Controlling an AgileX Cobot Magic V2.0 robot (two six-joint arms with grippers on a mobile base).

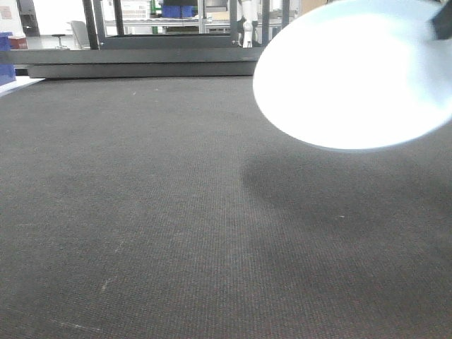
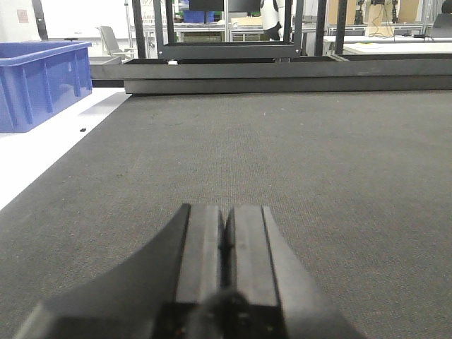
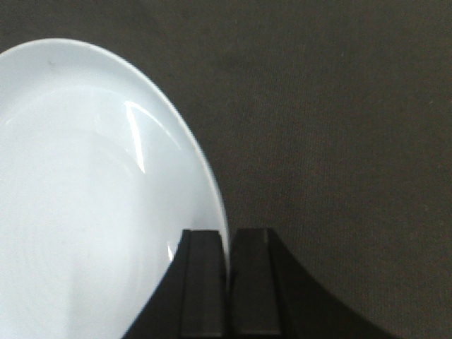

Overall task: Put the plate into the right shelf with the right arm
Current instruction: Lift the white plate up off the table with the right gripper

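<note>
A plain white glossy plate (image 1: 353, 74) hangs above the dark mat at the upper right of the front view, casting a shadow below it. My right gripper (image 3: 227, 236) is shut on the plate (image 3: 92, 198) at its rim, one finger on each face; a dark corner of that gripper (image 1: 442, 25) shows at the plate's right edge. Well above the mat, my left gripper (image 2: 226, 215) is shut with nothing in it. The right shelf is out of view.
A dark woven mat (image 1: 141, 212) covers the table. A blue plastic bin (image 2: 39, 81) stands on a white surface at the left. Black bars (image 2: 282, 76) and a black frame (image 2: 226, 49) run along the far edge, with lab benches behind.
</note>
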